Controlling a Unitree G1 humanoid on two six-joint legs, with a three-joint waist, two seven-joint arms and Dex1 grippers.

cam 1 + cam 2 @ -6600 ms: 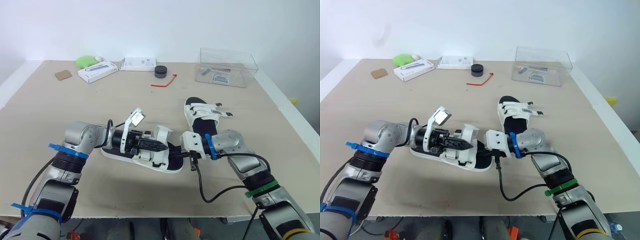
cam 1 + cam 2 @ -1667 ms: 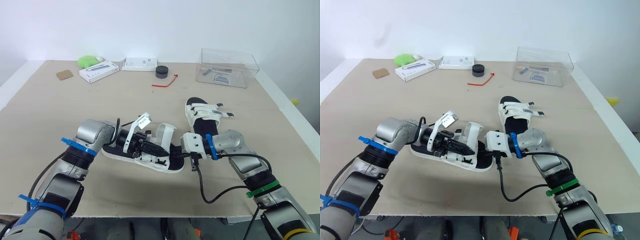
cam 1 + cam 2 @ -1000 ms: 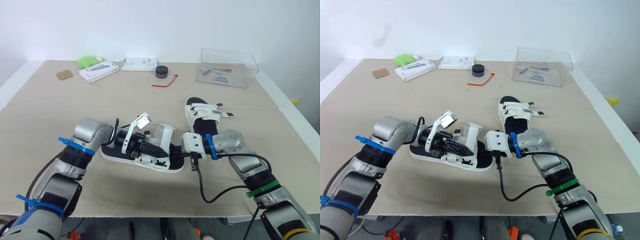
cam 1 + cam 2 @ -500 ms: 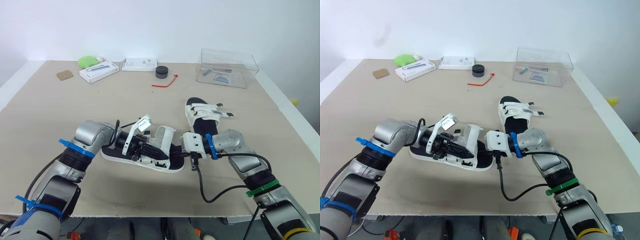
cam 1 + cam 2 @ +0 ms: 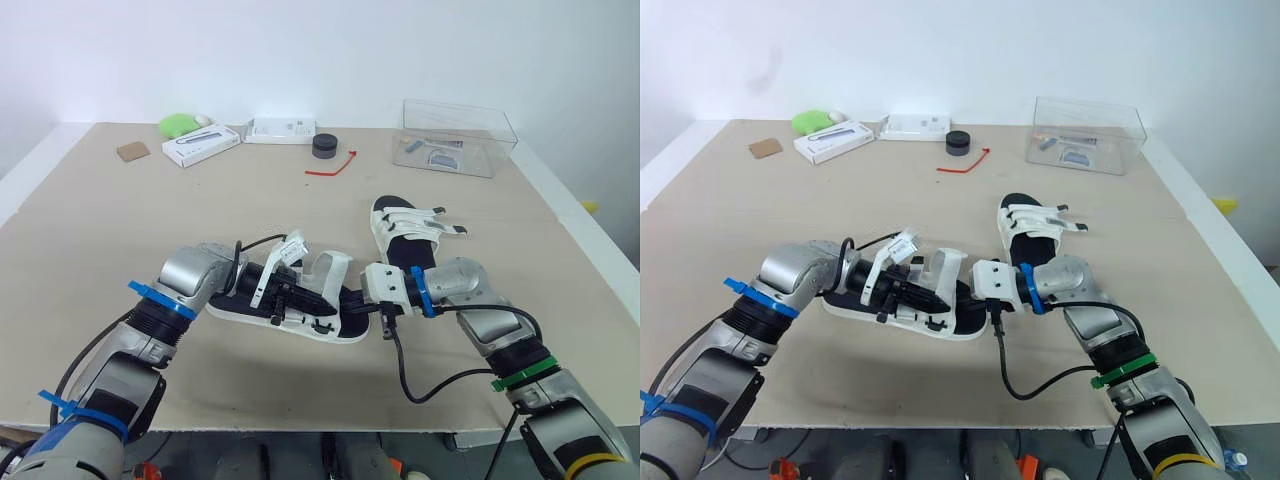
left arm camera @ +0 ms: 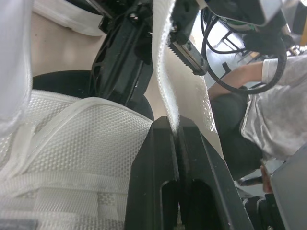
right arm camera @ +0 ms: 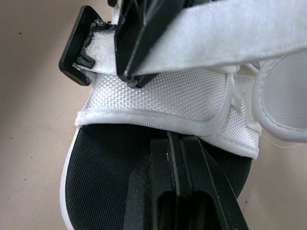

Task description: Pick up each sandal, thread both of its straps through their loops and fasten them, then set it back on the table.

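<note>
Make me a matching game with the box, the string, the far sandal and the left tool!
1 box
2 string
3 far sandal
4 left tool

A red
B pinching the near sandal by its strap
C see-through
D lying flat, nothing touching it

Pairs: 1-C, 2-A, 3-D, 4-B

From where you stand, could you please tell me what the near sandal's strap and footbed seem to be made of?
The strap: white woven fabric, likely synthetic webbing, with a visible mesh-like weave. The footbed: matte black, finely textured, probably foam or rubber; hard to say which.
</note>
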